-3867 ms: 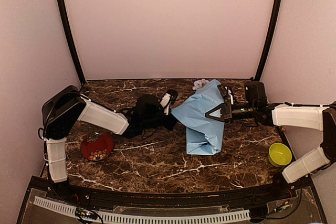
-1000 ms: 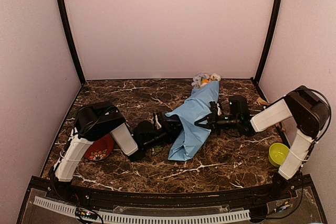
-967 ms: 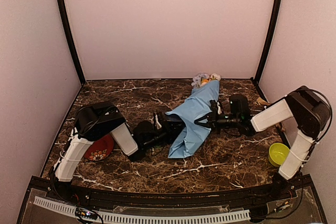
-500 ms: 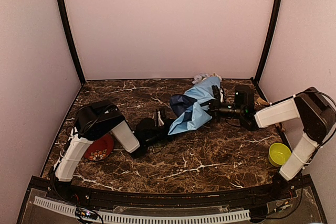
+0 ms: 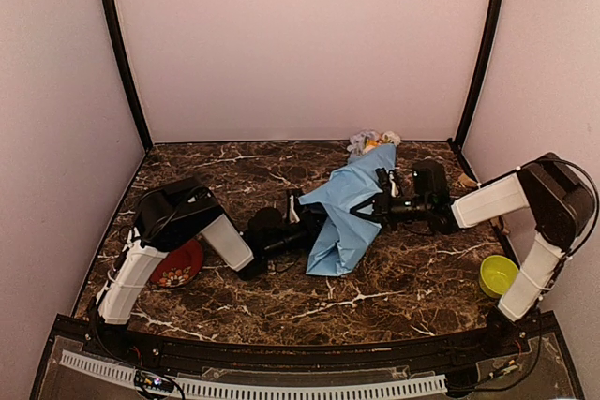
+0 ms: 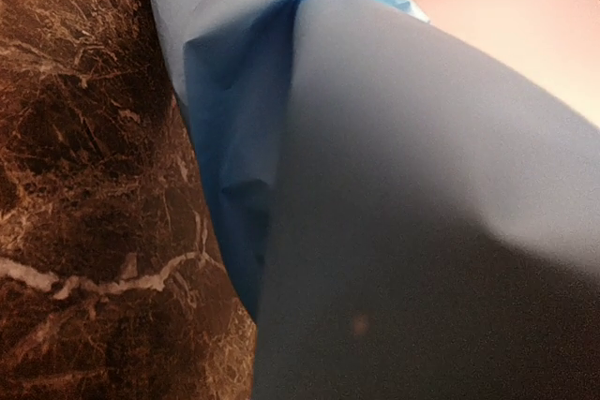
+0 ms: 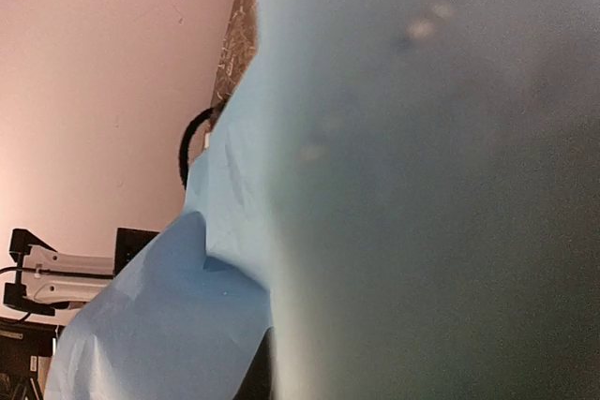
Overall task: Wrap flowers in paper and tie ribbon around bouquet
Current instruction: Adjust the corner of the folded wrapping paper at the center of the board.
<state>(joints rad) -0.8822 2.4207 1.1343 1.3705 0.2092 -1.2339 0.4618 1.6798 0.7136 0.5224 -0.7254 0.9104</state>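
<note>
Marble table [image 5: 234, 175], dark brown with white veins, is filling the floor of a pale pink booth. Two white and black robot arms are reaching in low from the near corners and meeting at the middle. The left arm [image 5: 178, 217] is coming from 8 o'clock and the right arm [image 5: 487, 201] from 4 o'clock.

Between them the bouquet [image 5: 347, 222] is lying on the table at the centre. It is a long light blue cone, with its narrow end pointing to 6 o'clock and its open end to 1 o'clock.

The left gripper [image 5: 298, 217] is touching the cone's 9 o'clock edge with its fingers pressed together. The right gripper [image 5: 380, 203] is pushing into the 3 o'clock side, also closed. Whether either one is pinching a fold cannot be told. The paper [image 6: 422, 185] is covering most of both wrist cameras.

A red patterned dish [image 5: 178, 267] is sitting at 8 o'clock, partly behind the left arm. A yellow-green cup [image 5: 499, 275] is standing at 4 o'clock. The flowers [image 5: 372, 140], white and orange, are poking out of the cone by the back wall.
</note>
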